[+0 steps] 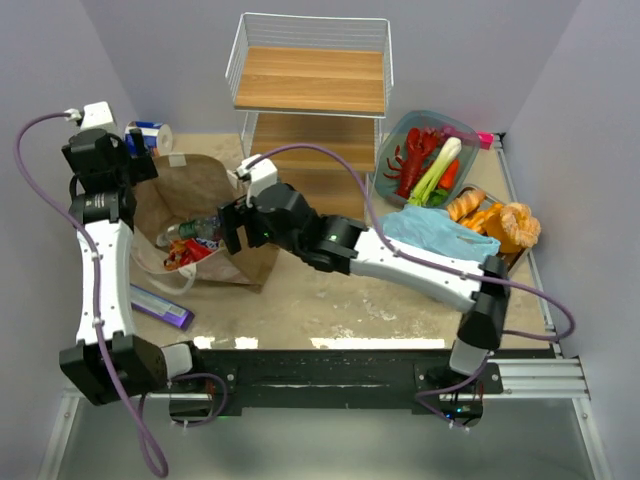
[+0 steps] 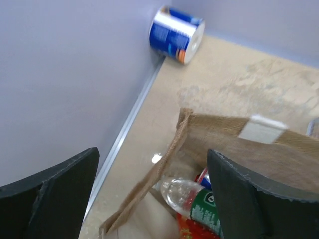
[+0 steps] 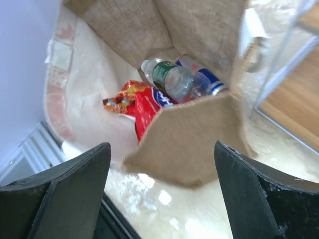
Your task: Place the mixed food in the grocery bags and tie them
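Slack: left gripper [image 2: 153, 152] and right gripper [image 3: 162, 149] hung released above the brown paper bag [image 1: 200, 180]; I feared its sagging mouth spilling the bottle [image 3: 174, 79].

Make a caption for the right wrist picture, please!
Open right claw over the brown paper bag holding a bottle, can and red snack packet.
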Controlling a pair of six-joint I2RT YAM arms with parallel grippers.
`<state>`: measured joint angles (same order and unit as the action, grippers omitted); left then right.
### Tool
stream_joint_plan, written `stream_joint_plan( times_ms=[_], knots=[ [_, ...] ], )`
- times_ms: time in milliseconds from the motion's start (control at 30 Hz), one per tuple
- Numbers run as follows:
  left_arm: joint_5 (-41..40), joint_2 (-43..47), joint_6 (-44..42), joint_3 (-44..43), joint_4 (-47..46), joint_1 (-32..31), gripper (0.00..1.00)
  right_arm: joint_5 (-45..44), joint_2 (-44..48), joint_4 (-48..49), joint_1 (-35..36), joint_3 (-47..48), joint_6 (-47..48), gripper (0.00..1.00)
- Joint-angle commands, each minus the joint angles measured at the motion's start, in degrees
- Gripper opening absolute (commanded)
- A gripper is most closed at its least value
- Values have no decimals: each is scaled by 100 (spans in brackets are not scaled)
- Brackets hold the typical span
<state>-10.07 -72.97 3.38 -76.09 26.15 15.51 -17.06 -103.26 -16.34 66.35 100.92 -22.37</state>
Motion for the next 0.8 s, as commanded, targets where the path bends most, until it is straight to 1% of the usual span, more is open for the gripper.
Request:
stream_joint_plan(
  times_ms=[0,67,100,133,167,200,267,300,333,367,400,433,467,500,567,600,633,700,767],
  knots=[
    [-293,643,-109,-459,-488,-581,99,-533,1305,-245,-7,-501,339,89],
    [-399,792,-162,-546,-427,-1004,99,-676,1632,-527,-156,-687,243,90],
    [-365,871,-162,-538,-418,-1458,99,-337,1921,-815,-575,-906,164,91],
    [-382,1029,-153,-477,-444,-1741,99,-159,2098,-888,-857,-1082,24,91],
    [-434,1109,-179,-442,-496,-2014,99,-123,2274,-923,-1121,-1493,-4,91],
    [-496,1179,-197,-415,-514,-2591,99,-375,2615,-1046,-1472,-1679,-13,91],
    [-610,1259,-249,-424,-515,-3226,99,-648,2889,-1248,-1703,-2074,-13,93],
    [-732,1241,-267,-424,-506,-3899,99,-867,3187,-1423,-1922,-2207,-22,97],
    [-838,1146,-293,-467,-480,-4237,99,-956,3303,-1477,-2046,-2357,-57,99],
    [-909,1049,-311,-502,-462,-4849,99,-966,3452,-1451,-2395,-2706,-66,99],
    [-901,944,-311,-546,-418,-5108,99,-949,3549,-1390,-2633,-2910,-74,99],
    [-892,734,-311,-625,-392,-5337,99,-635,3680,-1329,-2905,-3112,-48,99],
    [-822,636,-311,-652,-400,-5722,99,-467,3690,-1311,-3465,-3401,-39,99],
    [-378,557,-311,-661,-418,-5847,99,-343,3699,-1363,-3662,-3500,-48,99],
    [439,459,-163,-574,-645,-5928,100,-429,3717,-1363,-3856,-3771,31,99],
    [1288,476,-92,-477,-794,-5928,100,-491,3726,-1355,-3883,-3851,22,99],
    [1671,520,-13,-198,-1161,-5928,100,-526,3717,-1337,-3918,-3913,31,99],
    [2408,564,172,120,-1532,-5928,100,-658,3594,-1389,-4006,-3993,48,99],
    [2605,556,259,559,-1929,-5928,100,-894,3419,-1468,-4016,-3993,66,99]
  ],
)
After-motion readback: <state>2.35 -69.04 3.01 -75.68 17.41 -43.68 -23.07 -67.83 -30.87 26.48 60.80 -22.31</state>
